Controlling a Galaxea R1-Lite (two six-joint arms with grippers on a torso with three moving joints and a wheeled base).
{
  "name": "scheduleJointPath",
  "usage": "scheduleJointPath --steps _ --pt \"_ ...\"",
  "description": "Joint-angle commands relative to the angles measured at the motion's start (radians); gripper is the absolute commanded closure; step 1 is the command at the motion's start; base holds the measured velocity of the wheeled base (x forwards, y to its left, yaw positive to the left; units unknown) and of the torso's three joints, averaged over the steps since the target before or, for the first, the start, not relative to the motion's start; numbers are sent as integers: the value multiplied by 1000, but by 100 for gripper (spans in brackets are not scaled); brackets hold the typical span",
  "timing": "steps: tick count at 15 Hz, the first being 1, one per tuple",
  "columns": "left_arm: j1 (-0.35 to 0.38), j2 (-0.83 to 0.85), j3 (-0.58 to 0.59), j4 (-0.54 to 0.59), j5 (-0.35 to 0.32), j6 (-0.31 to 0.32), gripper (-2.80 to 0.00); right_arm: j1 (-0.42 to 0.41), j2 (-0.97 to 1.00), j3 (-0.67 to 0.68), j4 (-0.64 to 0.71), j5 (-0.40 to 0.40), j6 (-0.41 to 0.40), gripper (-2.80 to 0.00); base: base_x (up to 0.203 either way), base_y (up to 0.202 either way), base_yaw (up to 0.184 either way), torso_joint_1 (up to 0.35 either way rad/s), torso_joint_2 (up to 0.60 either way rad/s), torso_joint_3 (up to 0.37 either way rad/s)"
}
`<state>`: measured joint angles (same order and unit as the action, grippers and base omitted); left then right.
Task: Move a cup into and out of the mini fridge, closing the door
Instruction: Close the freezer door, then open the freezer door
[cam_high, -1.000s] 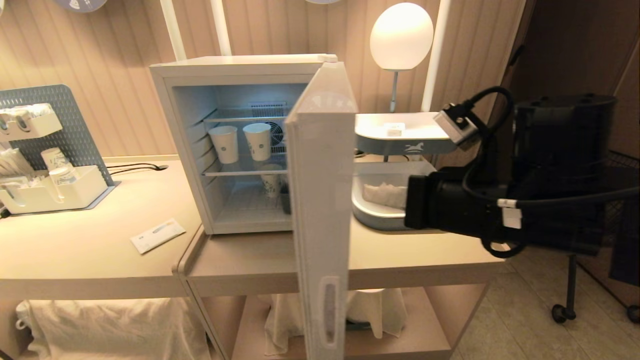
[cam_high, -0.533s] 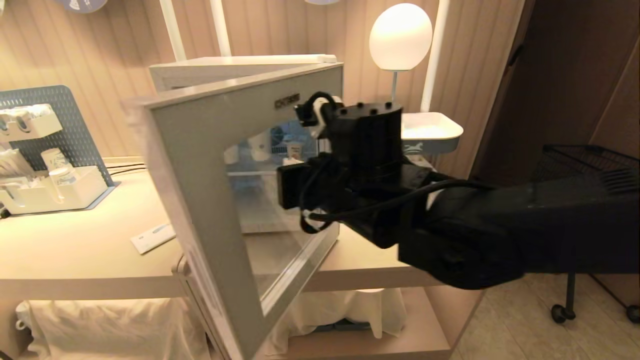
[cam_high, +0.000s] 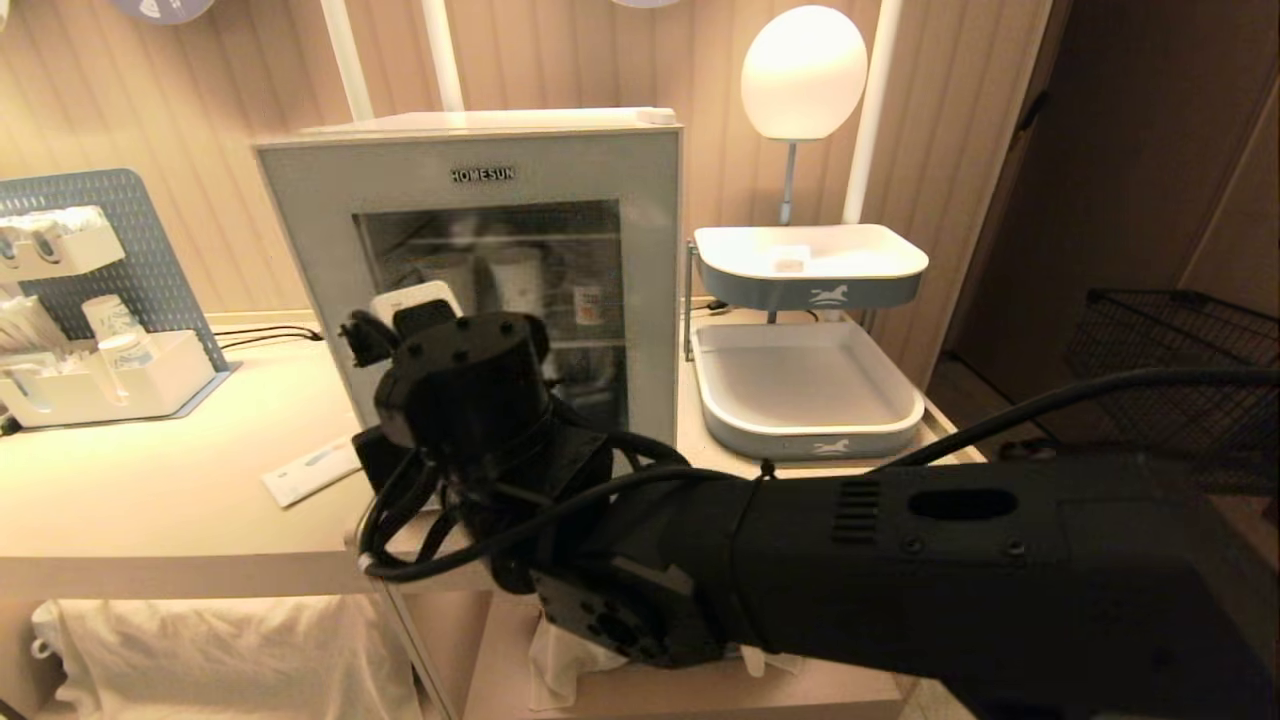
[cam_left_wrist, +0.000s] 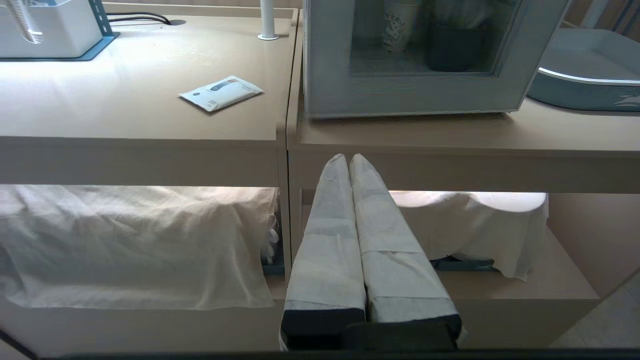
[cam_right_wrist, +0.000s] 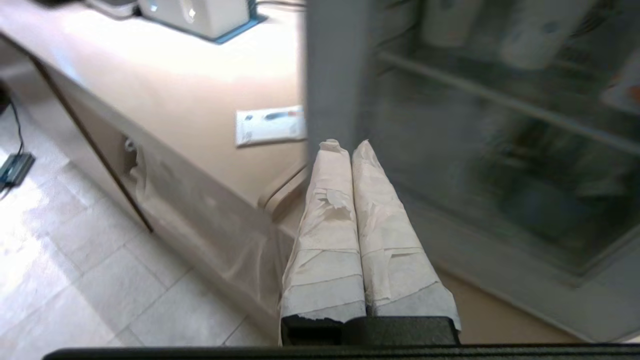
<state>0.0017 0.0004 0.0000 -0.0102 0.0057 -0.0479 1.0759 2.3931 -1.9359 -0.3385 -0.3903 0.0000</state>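
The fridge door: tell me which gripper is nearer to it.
Right. The right gripper is at the door's left frame edge; the left gripper sits lower, before the table edge.

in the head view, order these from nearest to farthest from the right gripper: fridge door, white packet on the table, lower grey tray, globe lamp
The right gripper is shut, at the door's lower left corner.
1. the door: right at the fingertips.
2. white packet: on the table, just to the gripper's left.
3. lower tray: right of the mini fridge.
4. globe lamp: high at the back right.
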Motion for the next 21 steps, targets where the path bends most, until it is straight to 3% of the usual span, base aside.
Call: scheduleJointPath --steps 1,7,12,15,17,19,21 --pt "0 1 0 -1 0 0 0 7 38 -8 2 2 -13 0 0 0 0 0 0 0" --pt "0 1 0 -1 0 0 0 6 -44 33 -5 -12 -3 0 0 0 0 0 0 0" --pt "0 1 0 -1 0 0 0 -68 -384 336 -38 -68 0 0 0 0 0 0 0 0" --pt "0 1 0 -1 0 0 0 -209 -707 611 -50 -105 -6 0 0 0 0 0 0 0" --pt "1 1 0 -1 0 0 0 -363 -946 788 -44 -153 -12 0 0 0 0 0 0 0" --pt "0 1 0 -1 0 0 0 -549 -1174 932 -23 -197 -27 0 0 0 0 0 0 0" --pt "0 1 0 -1 0 -1 0 -797 -1395 1023 46 -265 -56 0 0 0 0 0 0 0"
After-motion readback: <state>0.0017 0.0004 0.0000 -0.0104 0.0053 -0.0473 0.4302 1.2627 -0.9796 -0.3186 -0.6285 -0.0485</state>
